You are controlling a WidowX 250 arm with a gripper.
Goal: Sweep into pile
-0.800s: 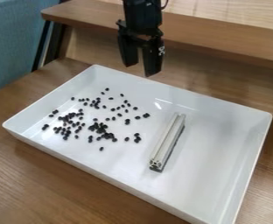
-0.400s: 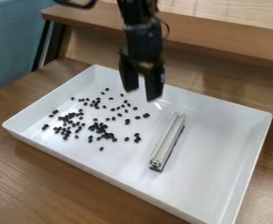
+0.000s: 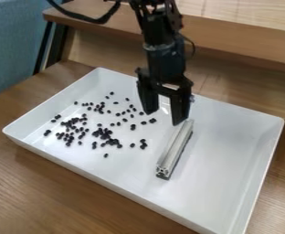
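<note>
Gripper (image 3: 164, 117) open, empty, near far end of bar (image 3: 175, 149). Bar lies right of scattered beans (image 3: 113, 141) in tray (image 3: 230, 146). Best put fingers both sides of bar's middle, go down gently, squeeze snug.

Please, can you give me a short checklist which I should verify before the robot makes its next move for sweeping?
1. Gripper open: ok, fingers are apart.
2. Gripper centred over the metal bar: not ok, the gap between the fingers is toward the black pieces.
3. Bar lying inside the tray: ok.
4. Black pieces all inside the tray: ok, as far as visible.
5. Pieces in one pile: not ok, scattered.
6. Finger clear of the bar's far end: cannot tell.
</note>
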